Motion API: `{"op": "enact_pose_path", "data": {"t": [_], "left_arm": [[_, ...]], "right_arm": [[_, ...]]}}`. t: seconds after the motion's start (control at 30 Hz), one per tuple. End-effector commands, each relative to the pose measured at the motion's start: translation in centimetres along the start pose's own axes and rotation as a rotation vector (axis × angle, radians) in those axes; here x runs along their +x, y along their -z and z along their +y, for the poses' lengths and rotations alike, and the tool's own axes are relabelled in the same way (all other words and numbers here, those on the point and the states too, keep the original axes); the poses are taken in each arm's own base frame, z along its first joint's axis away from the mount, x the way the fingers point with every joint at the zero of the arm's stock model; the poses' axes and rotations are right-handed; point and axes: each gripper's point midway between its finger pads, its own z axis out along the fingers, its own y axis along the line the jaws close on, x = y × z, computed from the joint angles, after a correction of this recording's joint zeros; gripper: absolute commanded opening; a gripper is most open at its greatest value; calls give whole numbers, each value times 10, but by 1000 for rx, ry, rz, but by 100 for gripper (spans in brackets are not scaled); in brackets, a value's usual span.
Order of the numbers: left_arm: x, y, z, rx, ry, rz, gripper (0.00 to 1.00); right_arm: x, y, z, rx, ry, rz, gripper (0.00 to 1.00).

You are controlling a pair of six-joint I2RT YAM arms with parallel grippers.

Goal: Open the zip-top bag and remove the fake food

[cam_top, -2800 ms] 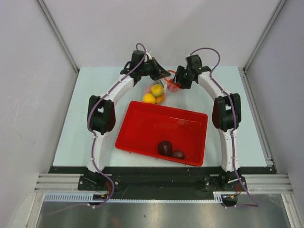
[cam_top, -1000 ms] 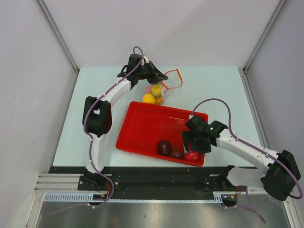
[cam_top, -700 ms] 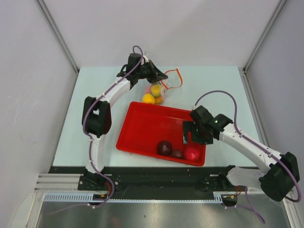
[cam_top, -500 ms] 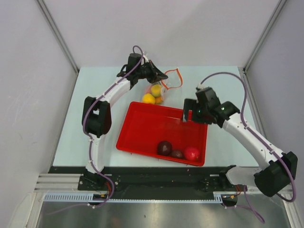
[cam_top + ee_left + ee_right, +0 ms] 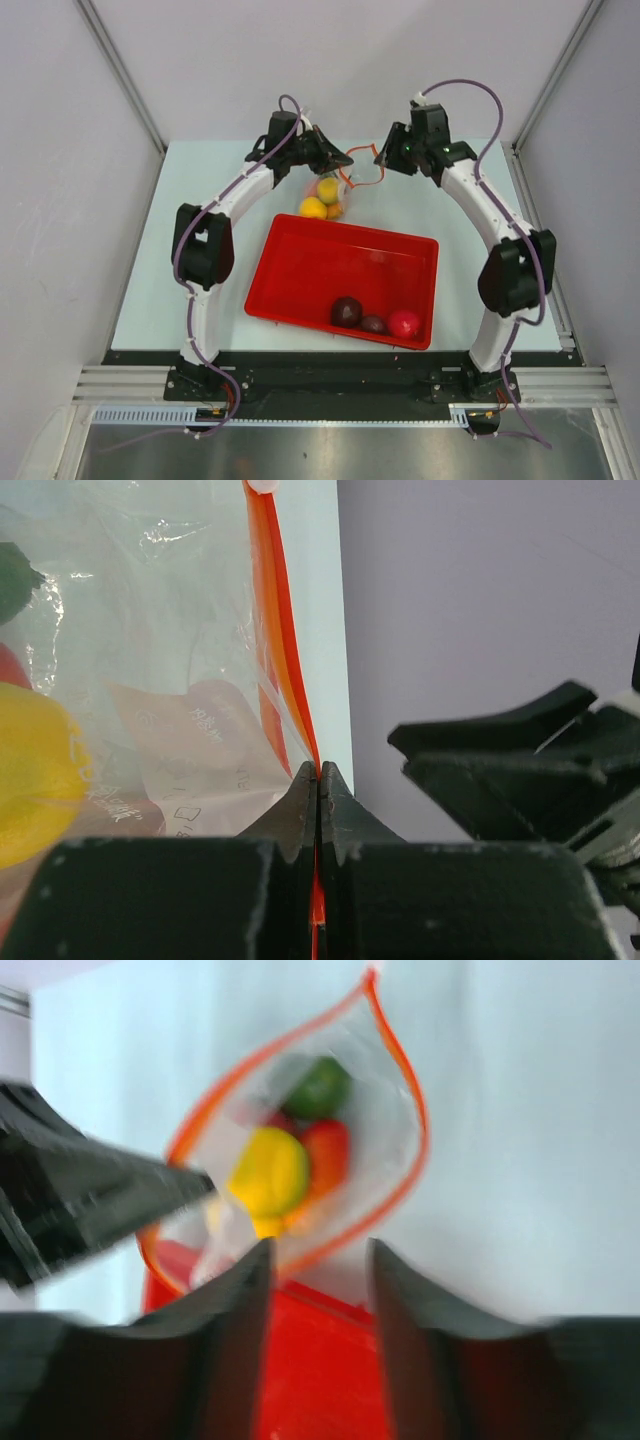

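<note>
The zip-top bag [image 5: 335, 190] hangs at the back of the table with its orange-rimmed mouth open. My left gripper [image 5: 337, 158] is shut on the orange zip strip [image 5: 290, 680] and holds that edge up. Inside the bag I see yellow [image 5: 268, 1170], orange-red [image 5: 326, 1155] and green [image 5: 318, 1085] fake food. My right gripper [image 5: 383, 162] is open and empty, just right of the bag's mouth. In the right wrist view its fingers [image 5: 250, 1290] sit below the mouth. Two dark maroon pieces [image 5: 347, 310] and a red one [image 5: 404, 323] lie in the tray.
The large red tray [image 5: 300, 262] stands in the middle of the table, just in front of the bag. Grey walls and metal rails close in the table at the back and sides.
My right gripper let go of the red piece in the tray's near right corner, then swung back up to the bag's mouth, open. The left gripper kept its hold on the zip strip.
</note>
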Motion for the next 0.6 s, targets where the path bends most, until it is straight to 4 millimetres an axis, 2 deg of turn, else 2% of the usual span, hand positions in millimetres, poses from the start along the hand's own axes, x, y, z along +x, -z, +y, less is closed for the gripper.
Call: {"op": "enact_pose_path", "data": {"t": [0.0,0.07,0.1,0.33,0.5,0.57], "left_arm": [[-9,25,-51,83,-67,-43,0],[-9,26,-54,86,-73,-49,0],[-9,26,-57,92,-88,-54,0],[-19,30,-79,126,-133,-115,0],[-26,22,-86,140,-119,-109,0],[-25,20,-86,139,-117,-105,0]], "right_arm": [[-25,-37,26,-106,-17,-2,38],[-30,-46,37,-155,-51,12,33],[-20,-60,33,-150,-69,43,33],[11,-98,49,-267,-178,162,34],[28,-106,62,-315,-186,224,37],[38,-108,61,-317,-187,254,44]]}}
